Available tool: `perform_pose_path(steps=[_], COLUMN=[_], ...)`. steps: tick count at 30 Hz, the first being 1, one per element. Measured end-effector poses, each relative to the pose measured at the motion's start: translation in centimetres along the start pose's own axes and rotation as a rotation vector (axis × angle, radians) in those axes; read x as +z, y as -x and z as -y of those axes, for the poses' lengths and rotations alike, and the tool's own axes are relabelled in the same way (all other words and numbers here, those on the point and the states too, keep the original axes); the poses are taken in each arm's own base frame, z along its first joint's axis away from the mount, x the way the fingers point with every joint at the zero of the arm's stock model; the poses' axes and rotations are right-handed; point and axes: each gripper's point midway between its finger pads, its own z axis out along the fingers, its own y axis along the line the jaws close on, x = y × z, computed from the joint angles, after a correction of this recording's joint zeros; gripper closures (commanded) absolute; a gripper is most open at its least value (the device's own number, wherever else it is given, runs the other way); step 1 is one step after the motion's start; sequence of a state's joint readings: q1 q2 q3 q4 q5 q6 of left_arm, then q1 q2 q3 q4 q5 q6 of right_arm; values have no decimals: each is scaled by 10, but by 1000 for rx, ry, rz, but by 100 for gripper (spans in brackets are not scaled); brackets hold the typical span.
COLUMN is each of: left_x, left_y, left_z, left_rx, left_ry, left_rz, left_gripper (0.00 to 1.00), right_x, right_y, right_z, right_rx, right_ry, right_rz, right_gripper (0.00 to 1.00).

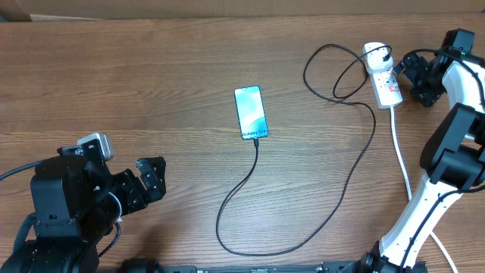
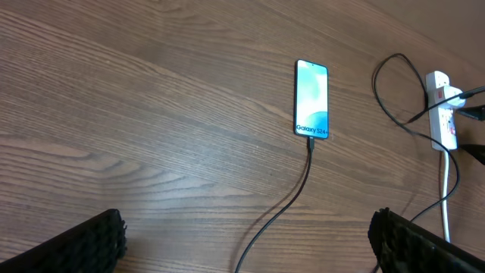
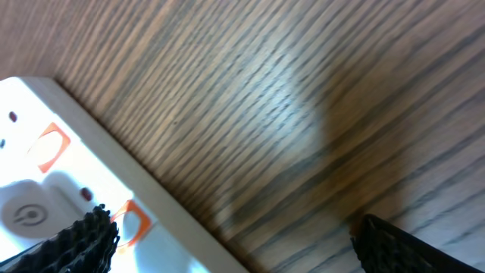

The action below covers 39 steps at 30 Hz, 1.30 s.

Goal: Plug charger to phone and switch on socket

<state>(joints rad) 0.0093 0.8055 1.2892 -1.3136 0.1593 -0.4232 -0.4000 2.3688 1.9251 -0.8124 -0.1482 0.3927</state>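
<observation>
Now your right claw (image 1: 408, 74) gapes empty beside the power strip (image 1: 386, 83); your left claw (image 1: 155, 180) likewise. The cable (image 1: 256, 149) meets the lit phone (image 1: 251, 112).

Light: bright, even, diffuse from above; soft glare on table (image 1: 151, 76) | Shadows: soft; broad dim patch on wood right of socket (image 3: 53, 182) in right wrist view | phone (image 2: 311, 98) screen glows pale blue, text legible | Focus: overhead, left wrist sharp; right wrist close-up soft, fingers (image 3: 76, 246) blurred at edge

We'd call this a robot lab bench: wood-grain table (image 1: 151, 76) spread ahead of left arm (image 1: 68, 205) and right arm (image 1: 455, 144).
</observation>
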Motion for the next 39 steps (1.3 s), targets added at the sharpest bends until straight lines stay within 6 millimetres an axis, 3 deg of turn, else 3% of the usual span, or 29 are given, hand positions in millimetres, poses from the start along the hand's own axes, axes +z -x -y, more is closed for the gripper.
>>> perform_pose_path(steps=[12,39], left_x=[0,0], left_y=[0,0], left_z=[0,0], left_rx=[0,0], left_ry=[0,0], left_rz=[0,0], left_gripper=[0,0], right_x=[3,9], right_y=[-1,-1], right_z=[-2,-6], right_rx=[-34,-75], right_ry=[-80,-69], right_rz=[37,30], right_gripper=[0,0])
